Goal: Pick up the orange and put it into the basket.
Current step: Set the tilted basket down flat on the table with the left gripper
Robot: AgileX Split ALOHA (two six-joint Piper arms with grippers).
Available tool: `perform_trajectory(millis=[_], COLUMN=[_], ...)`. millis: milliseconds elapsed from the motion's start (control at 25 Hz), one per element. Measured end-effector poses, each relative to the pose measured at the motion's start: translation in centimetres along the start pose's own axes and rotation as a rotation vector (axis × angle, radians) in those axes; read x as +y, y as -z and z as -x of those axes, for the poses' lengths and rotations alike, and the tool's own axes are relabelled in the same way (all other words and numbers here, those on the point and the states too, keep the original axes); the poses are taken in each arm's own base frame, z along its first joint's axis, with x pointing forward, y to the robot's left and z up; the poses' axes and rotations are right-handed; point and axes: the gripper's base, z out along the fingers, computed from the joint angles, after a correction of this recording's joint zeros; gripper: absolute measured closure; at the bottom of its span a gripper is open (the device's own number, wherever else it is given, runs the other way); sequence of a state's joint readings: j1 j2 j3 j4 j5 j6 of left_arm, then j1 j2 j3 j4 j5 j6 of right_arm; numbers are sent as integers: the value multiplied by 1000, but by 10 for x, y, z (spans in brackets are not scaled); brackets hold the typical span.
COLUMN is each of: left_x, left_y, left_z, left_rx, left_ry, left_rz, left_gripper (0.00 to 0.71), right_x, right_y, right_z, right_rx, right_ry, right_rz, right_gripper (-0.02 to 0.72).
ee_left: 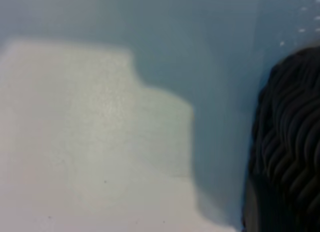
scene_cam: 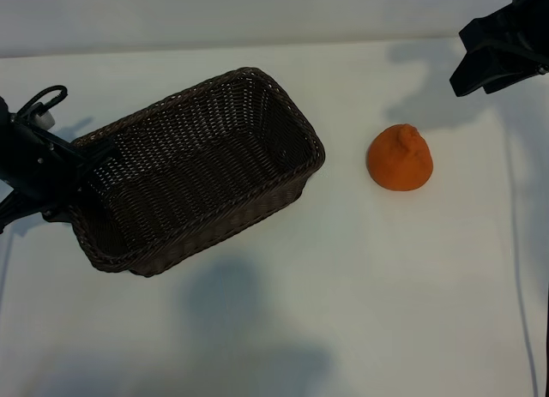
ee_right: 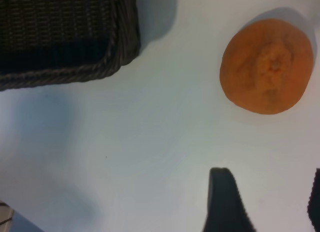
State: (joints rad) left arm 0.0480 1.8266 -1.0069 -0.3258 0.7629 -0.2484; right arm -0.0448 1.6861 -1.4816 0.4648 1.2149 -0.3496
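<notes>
Orange (scene_cam: pixel 401 159) on white table (scene_cam: pixel 360 311), knob end up, well right of wicker basket (scene_cam: pixel 193 170), nothing touching it. Basket angled on table, open side up, nothing visible inside. Left gripper (scene_cam: pixel 81 153) at basket's left end, right up against braided rim near corner; whether fingers clamp rim or just sit beside it: can't tell from ext. view. Left wrist view: only dark weave of basket (ee_left: pixel 287 152) at edge plus bare table (ee_left: pixel 90 142), and a finger dimly seen at bottom right. Right gripper (scene_cam: pixel 493 58) up at far right, above and beyond orange, apart from it. Right wrist view: fingers (ee_right: pixel 225 202) spread apart, nothing between them, orange (ee_right: pixel 266 65) ahead, basket corner (ee_right: pixel 65 36) off to side.
</notes>
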Motion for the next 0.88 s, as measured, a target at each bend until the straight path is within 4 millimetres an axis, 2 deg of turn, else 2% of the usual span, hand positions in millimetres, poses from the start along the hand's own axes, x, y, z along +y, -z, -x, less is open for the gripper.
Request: perform_trajectory(millis=[120,320,640,880], left_x=[-3,-12,-30,-39], left_y=[6,28,86,108], left_z=[2,10,16,19], left_rx=[18,33,-7,-33], left_ry=[-22,-74,-221,-341], left_rz=[8,15,0,-12], left_gripper=[550,553,553,553], right_x=[0,0,0,0], right_y=[0,0,0,0], right_z=[0,0,0,0], right_rx=[0,0,0,0], right_ry=[0,0,0,0], right_rz=[0,0,0,0], right_gripper=[295,295,295,295])
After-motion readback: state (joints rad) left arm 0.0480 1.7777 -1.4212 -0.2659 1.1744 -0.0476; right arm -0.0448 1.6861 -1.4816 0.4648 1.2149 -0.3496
